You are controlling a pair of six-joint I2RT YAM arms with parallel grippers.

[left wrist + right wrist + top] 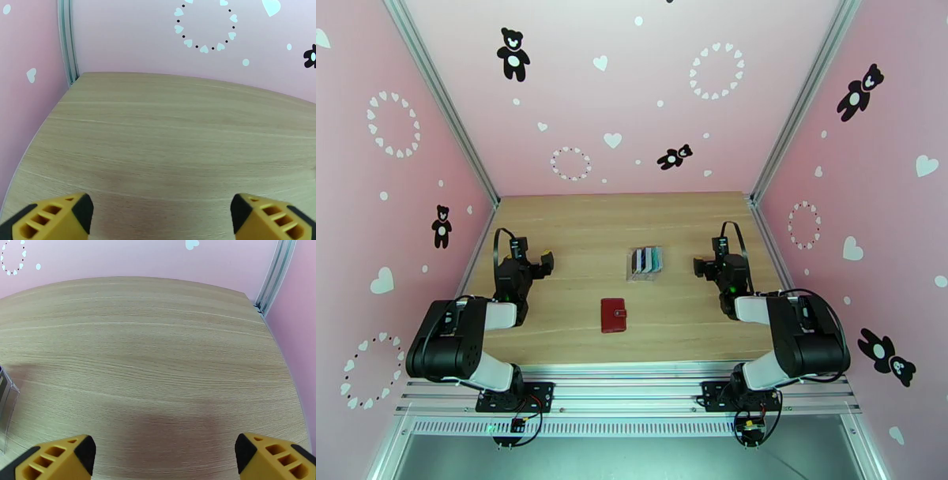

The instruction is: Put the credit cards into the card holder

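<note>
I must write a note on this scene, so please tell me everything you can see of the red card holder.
The card holder is small, dark red and rectangular, and looks like leather. It lies flat and closed on the wooden table, with a tab bearing a pale snap at its right edge. It sits mid-table, on the near side of the clear rack, apart from it. Only the table touches it.
</note>
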